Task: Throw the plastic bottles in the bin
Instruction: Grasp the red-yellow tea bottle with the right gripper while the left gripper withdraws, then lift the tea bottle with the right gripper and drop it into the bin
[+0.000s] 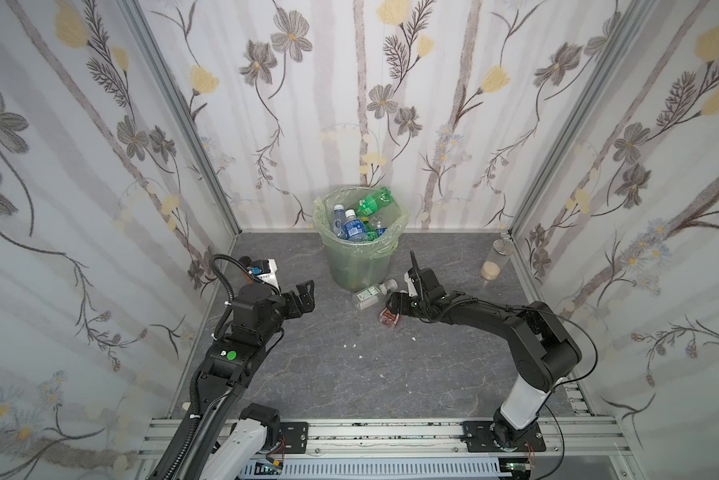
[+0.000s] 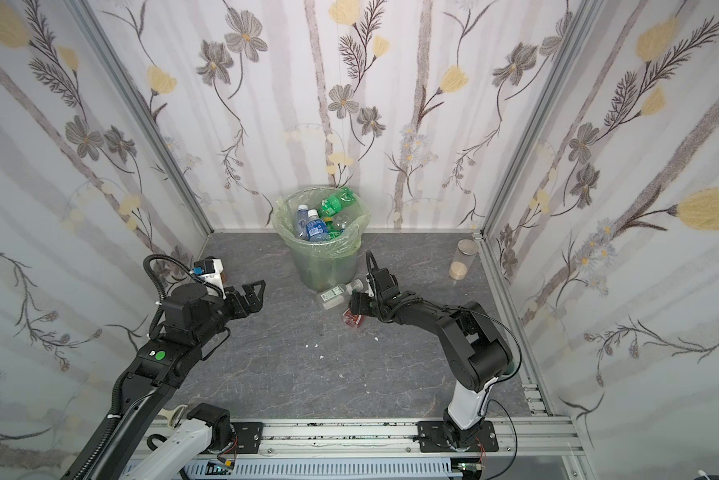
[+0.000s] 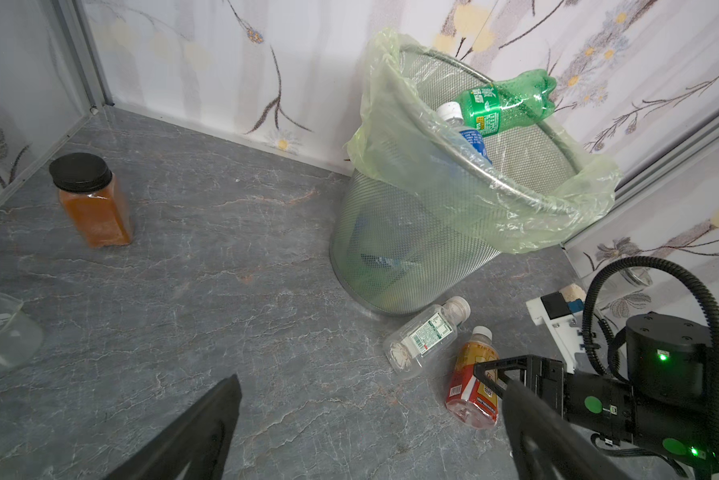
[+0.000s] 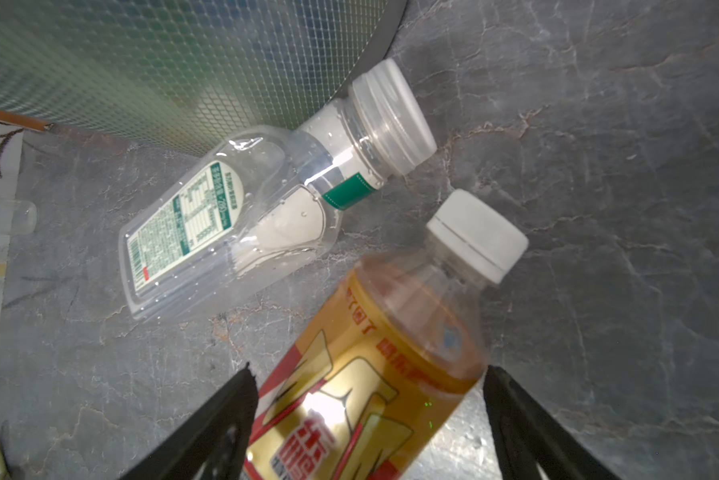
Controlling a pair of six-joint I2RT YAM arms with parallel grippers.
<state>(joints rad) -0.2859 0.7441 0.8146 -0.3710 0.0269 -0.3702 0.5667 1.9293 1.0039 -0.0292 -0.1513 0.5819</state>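
Left arm (image 1: 241,328), right arm (image 1: 540,345): matte black, white base links, ribbed black cables, green round stickers. Left gripper (image 1: 307,297), right gripper (image 4: 366,374): black.

Orange bottle (image 4: 374,374): red and dark Chinese characters on gold label, cut off, unreadable.
Clear bottle (image 4: 208,232): white label, fine print and barcode, too small.
Green bottle (image 3: 503,104): white characters, blurred.

A tall clear jar (image 1: 496,261) with a metal lid and pale grains at its bottom stands upright near the tabletop's (image 1: 316,374) far right corner. A brown jar (image 3: 93,203) with a black cap stands upright near a wall. A few white crumbs (image 1: 353,345) lie mid-tabletop.
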